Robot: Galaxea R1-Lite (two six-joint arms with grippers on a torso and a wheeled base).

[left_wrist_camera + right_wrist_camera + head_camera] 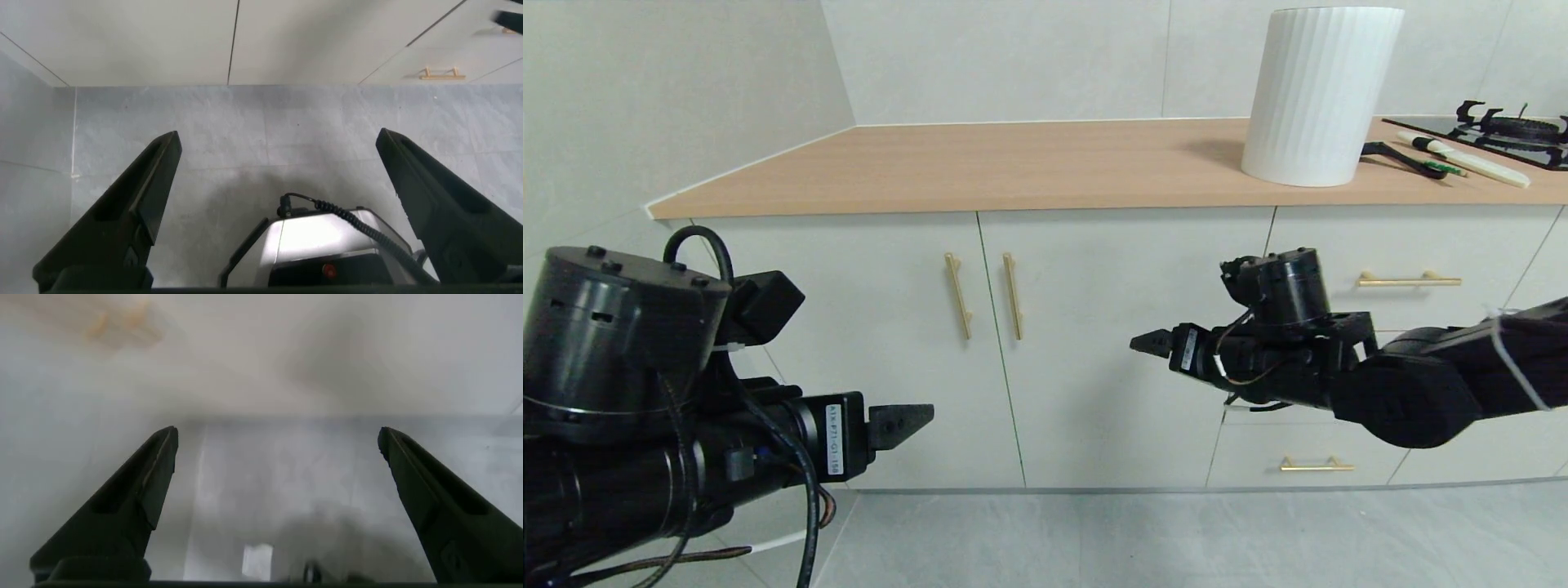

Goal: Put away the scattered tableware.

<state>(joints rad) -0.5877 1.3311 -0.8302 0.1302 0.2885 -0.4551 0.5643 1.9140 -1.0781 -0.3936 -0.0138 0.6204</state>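
Note:
On the wooden counter (1013, 167) at the far right lie a few utensils: a cream-handled one (1474, 162), a green-handled one (1441, 169) and a black-handled one (1392, 155). A tall white ribbed container (1319, 94) stands beside them. My left gripper (903, 425) hangs low at the left, in front of the cabinet doors, open with nothing between its fingers (131, 212). My right gripper (1152, 343) is held at cabinet height, well below the counter, pointing left. It is open and empty too, its fingers (127, 502) wide apart.
White cabinet doors with brass handles (984, 296) run below the counter; drawers with brass pulls (1409, 281) are at the right. A black gas hob (1507, 131) sits at the counter's far right end. Grey tiled floor (1176, 539) lies beneath.

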